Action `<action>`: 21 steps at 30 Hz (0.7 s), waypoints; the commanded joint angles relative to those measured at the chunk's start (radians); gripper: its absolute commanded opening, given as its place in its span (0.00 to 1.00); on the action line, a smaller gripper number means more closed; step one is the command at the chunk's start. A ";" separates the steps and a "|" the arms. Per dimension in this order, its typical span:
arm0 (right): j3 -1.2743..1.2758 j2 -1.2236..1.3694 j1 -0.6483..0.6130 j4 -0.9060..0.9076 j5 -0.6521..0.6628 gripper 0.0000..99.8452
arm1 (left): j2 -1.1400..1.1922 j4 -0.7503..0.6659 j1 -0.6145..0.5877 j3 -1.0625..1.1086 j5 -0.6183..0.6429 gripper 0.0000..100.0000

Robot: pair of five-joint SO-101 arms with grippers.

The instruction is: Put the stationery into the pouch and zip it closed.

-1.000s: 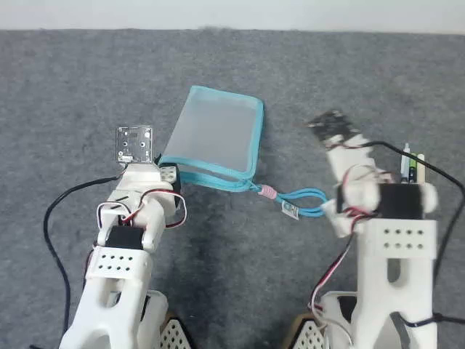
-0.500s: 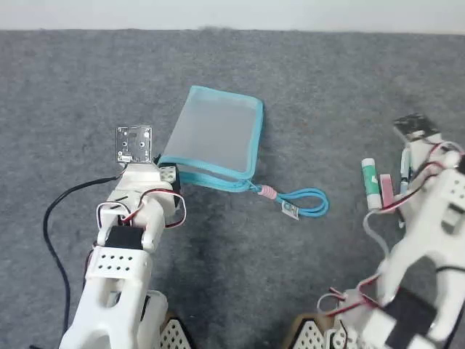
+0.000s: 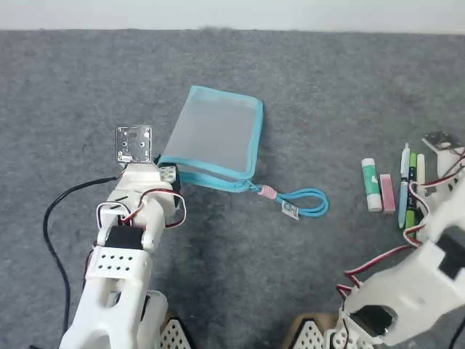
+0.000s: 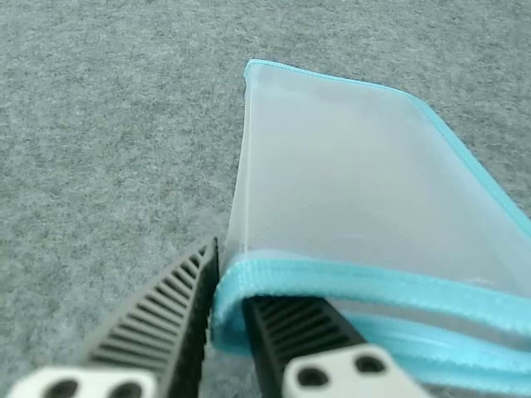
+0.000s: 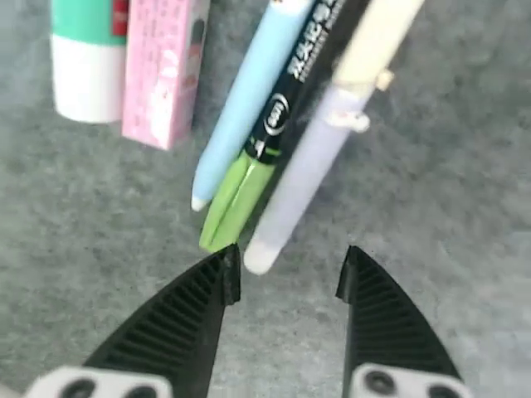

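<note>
At the table's (image 3: 290,73) right edge, the right gripper (image 5: 286,265) is arriving from the pouch's strap (image 3: 309,202), jaws gaping empty over the pens (image 5: 249,108). The left gripper (image 4: 228,280) is still pinching the pouch (image 3: 214,138) mid-table, so a first pickup is looking likely.

Robot lab bench: 2 white arms (image 3: 120,269) on grey felt (image 3: 327,80).
</note>
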 commanded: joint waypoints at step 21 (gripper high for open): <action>-0.092 -0.056 -0.010 0.045 -0.049 0.01 | -0.002 0.002 -0.003 0.002 0.021 0.01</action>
